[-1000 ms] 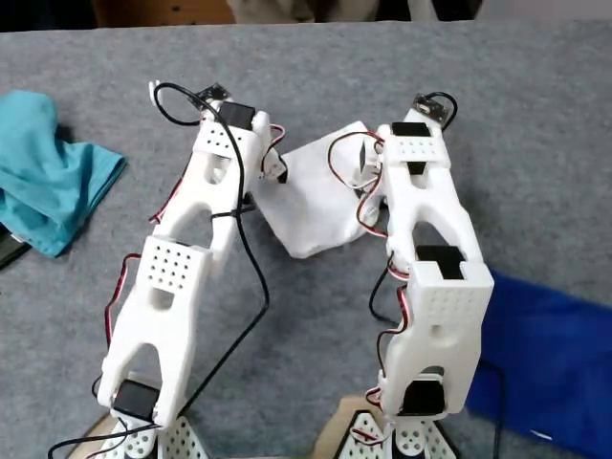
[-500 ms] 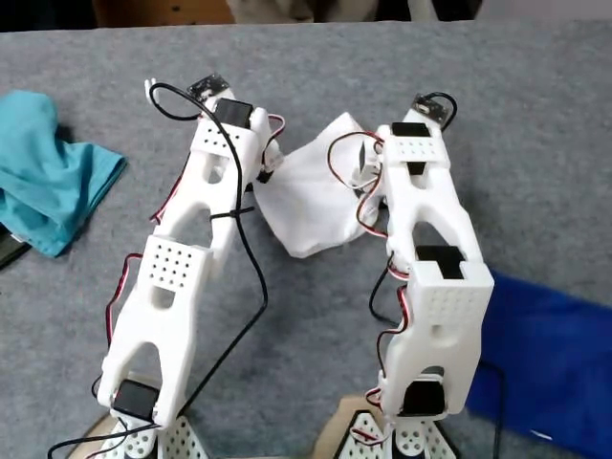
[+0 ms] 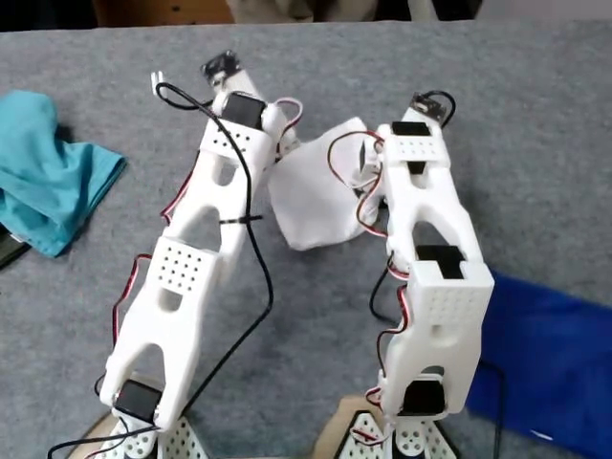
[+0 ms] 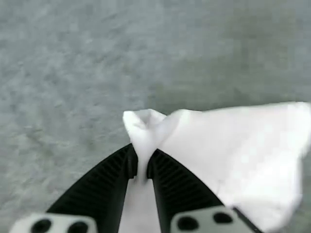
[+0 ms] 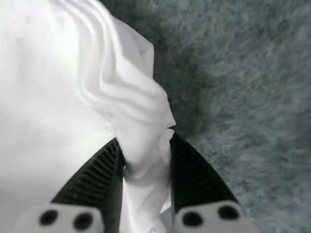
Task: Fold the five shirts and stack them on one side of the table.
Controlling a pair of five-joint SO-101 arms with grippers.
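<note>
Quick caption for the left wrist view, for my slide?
Left gripper shut on a pinched corner of the white shirt, grey table beyond.

The table [image 3: 535,115] has a grey, felt-like surface. A crumpled teal shirt [image 3: 43,182] lies at its left edge, its near corner over a flat dark object [image 3: 8,251], and a blue shirt [image 3: 555,363] is spread at the near right. A bunched white shirt [image 3: 316,201] sits in the middle, well apart from both; how much of it rests on the surface cannot be told.
</note>
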